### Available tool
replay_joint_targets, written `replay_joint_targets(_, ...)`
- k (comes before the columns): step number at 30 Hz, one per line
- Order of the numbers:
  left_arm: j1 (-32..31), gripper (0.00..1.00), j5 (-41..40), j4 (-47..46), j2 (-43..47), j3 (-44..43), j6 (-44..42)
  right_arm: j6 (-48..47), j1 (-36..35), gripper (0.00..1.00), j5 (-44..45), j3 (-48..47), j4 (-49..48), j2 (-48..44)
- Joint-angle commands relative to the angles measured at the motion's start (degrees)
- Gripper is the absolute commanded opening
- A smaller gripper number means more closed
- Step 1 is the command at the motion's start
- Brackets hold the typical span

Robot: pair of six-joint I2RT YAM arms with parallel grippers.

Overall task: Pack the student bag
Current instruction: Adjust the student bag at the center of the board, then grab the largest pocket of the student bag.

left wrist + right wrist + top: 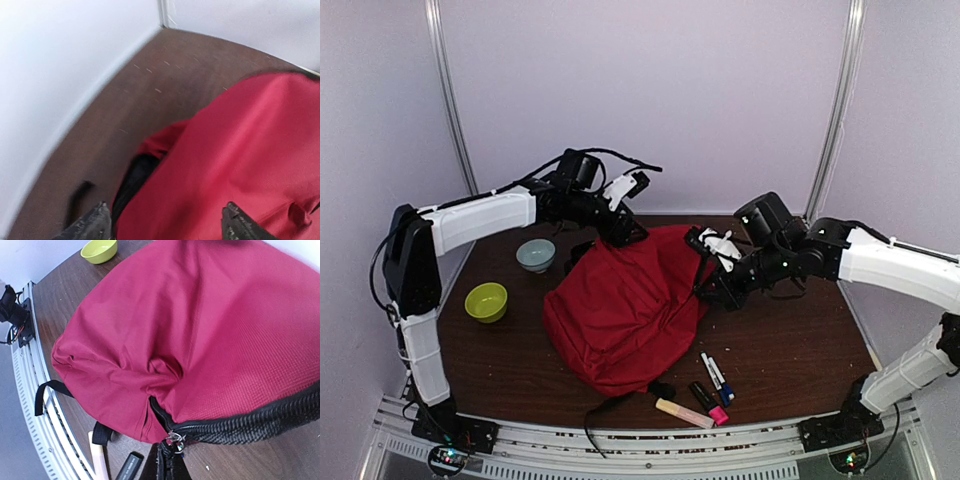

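1. The student bag [620, 310], red fabric, lies slumped at the centre of the dark tabletop [790, 340]. No view shows its inside.
2. To the left of the bag stand a grey-blue bowl [535, 255] and a lime-green bowl [486, 301], apart from each other, each showing its bare inner wall.
3. Several markers [715, 378] and a cream-coloured pen [680, 411] lie on the tabletop at the lower centre of the top view, outside the bag.
4. The right gripper [167, 462] has its jaws closed, pinching the metal zipper pull [175, 436] at the bottom centre of its wrist view. From above it sits at the bag's right edge.
5. The left gripper [165, 225] has its jaws spread wide, with red fabric showing between them. From above it is at the bag's upper edge.
6. The right wrist view shows the black zipper [250, 422] and a black strap loop [47, 390] at the bag's left corner.
7. The left wrist view shows dark material [135, 180] tucked under the bag's edge.
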State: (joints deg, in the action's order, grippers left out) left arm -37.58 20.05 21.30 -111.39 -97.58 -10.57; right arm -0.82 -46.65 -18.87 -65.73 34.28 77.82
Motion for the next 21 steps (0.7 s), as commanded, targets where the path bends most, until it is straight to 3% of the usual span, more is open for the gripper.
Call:
replay_joint_targets(1, -4.07, 0.87, -7.71, -17.05, 15.46, 10.91, -9.43, 9.14, 3.46, 0.00, -4.62, -5.71, 2.45, 4.05)
replay_joint_targets(4, -8.11, 0.88, -9.81, -18.25, 18.84, 14.74, -11.30, 16.19, 7.90, 0.00, -8.43, -5.49, -0.83, 5.71)
replay_joint_targets(8, -15.12, 0.79, -6.55, -17.83, 16.07, 16.95, -8.42, 22.34, 12.83, 0.00, -14.45, -2.97, -4.00, 6.94)
replay_joint_targets(10, -16.95, 0.68, -3.23, -21.02, 12.93, 18.25, -3.55, 23.11, 13.60, 0.00, -15.74, -1.53, -4.63, 7.08)
replay_joint_targets(13, -19.02, 0.47, -5.01, -22.77, 7.63, 16.45, -0.32, 23.29, 13.76, 0.00, -16.16, 0.08, -5.21, 6.52)
replay_joint_targets(17, -21.43, 0.46, -9.87, -19.77, 2.05, 11.92, -2.21, 24.58, 14.73, 0.00, -16.94, 2.81, -7.93, 5.21)
replay_joint_targets(21, -22.39, 0.53, -10.02, -22.42, -0.19, 13.16, -1.21, 26.51, 15.81, 0.00, -18.63, 5.20, -11.27, 4.98)
